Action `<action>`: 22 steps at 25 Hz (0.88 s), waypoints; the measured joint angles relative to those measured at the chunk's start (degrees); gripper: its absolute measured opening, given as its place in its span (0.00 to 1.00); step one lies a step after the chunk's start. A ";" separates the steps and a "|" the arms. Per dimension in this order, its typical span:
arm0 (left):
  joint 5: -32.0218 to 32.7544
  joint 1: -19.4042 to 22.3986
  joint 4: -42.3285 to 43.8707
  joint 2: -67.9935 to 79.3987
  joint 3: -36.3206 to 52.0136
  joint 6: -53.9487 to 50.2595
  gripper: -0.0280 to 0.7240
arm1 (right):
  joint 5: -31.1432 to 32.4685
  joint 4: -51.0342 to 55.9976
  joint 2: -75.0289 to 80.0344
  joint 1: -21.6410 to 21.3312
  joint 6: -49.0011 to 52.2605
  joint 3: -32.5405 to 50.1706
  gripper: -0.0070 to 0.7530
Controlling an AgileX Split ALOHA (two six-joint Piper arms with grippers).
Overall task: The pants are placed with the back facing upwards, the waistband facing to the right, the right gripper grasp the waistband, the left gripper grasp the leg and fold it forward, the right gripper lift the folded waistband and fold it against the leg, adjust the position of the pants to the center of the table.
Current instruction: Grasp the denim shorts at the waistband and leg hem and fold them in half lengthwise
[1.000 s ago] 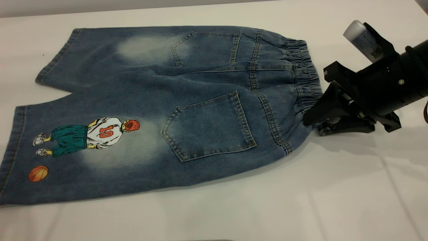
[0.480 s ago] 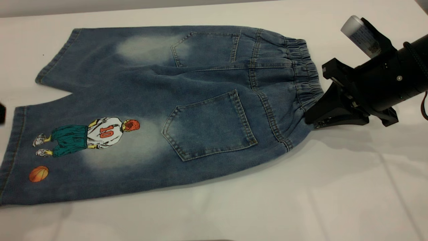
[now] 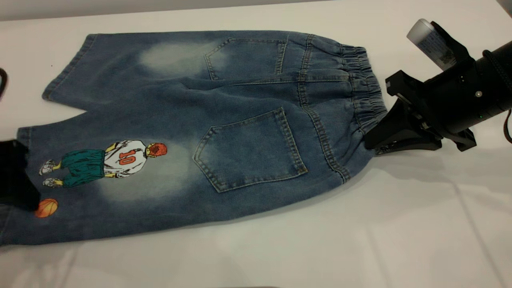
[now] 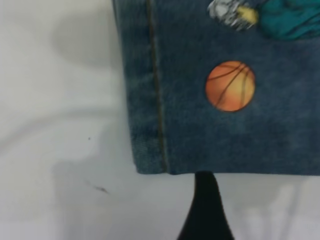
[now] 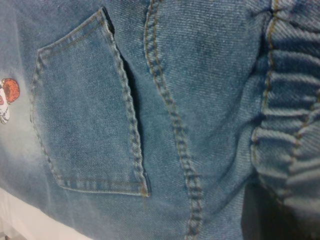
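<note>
Since half a second ago, we see the left gripper (image 3: 18,176) come in from the tabletop's left edge and cover the hem of the leg (image 3: 100,180), just beside the orange ball (image 3: 46,208); the right gripper (image 3: 374,140) has kept its place. Only one dark fingertip (image 4: 206,210) of the left gripper shows in its wrist view, close to the hem's corner, so we cannot tell how wide its fingers stand. The right gripper lies low at the near end of the waistband (image 3: 366,92) with its jaws pressed together on the gathered denim, which bunches where they meet.

The pants (image 3: 208,132) lie flat, back up, across the table (image 3: 400,232), waistband toward the right edge and both legs toward the left edge. They reach from near the far edge well into the near half of the tabletop. The printed leg is the nearer one, the plain leg lies toward the far edge. Two back pockets (image 3: 250,150) face up.

The tabletop is plain white and smooth, with faint creases near the near right corner and soft shadows under the pants and grippers. Beyond the far edge we see only a grey strip of the room.
</note>
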 joint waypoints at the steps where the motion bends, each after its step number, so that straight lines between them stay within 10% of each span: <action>1: -0.41 0.00 0.00 1.05 -0.05 0.08 0.70 | 0.00 -0.12 0.00 0.00 0.00 0.00 0.07; 7: -2.22 0.94 0.00 2.37 -0.35 3.13 0.70 | 0.01 -1.04 0.00 0.00 0.05 -0.06 0.07; 14: -0.29 13.41 -0.11 2.37 -0.40 4.39 0.70 | 0.07 -1.85 0.00 0.00 0.10 -0.07 0.08; 22: -1.41 14.26 -0.11 5.24 -0.41 4.45 0.70 | 0.14 -1.85 0.00 0.00 0.10 -0.07 0.08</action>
